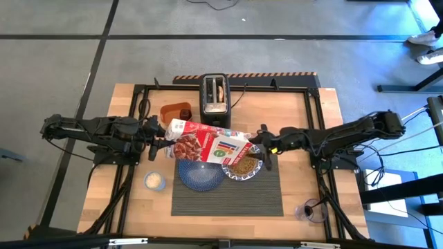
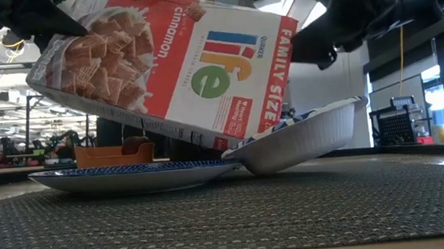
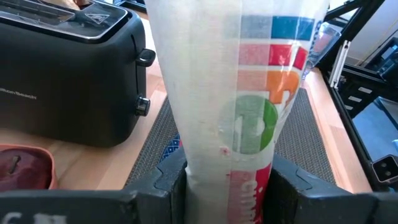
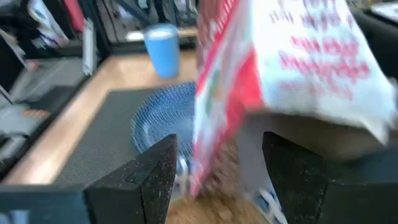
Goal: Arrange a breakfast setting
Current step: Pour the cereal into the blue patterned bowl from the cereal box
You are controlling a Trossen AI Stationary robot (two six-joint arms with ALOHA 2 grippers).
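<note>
Red-and-white cereal box (image 1: 205, 144): tipped over, open end down above the bowl, held by the left pincer (image 1: 154, 146), fingers (image 3: 163, 184) clamped on its broad faces.
Bowl (image 1: 242, 164): blue-and-white patterned, on the placemat, brown cereal inside; low view shows it tilted, one rim propped on the plate's edge.
Plate (image 1: 199, 175): round, dark blue, flat on the placemat, touching the bowl on the left arm's side; nothing visible on its bare part.
Placemat (image 1: 228, 194): dark grey, ribbed, near the counter's front edge; its front strip lies bare.
Right pincer (image 1: 264, 153): right at the bowl's rim, fingers (image 4: 147, 171) spread to a middling gap, the box's open end hanging between them; can't tell if it touches the bowl.
Toaster (image 1: 214, 94): black, at the back edge behind the box.
Orange tub (image 1: 176, 111): beside the toaster, something dark inside.
Small light-blue cup (image 1: 154, 181): on bare counter (image 1: 131, 207), apart from the placemat.
Clear glass (image 1: 312, 211): front right corner, well apart.
</note>
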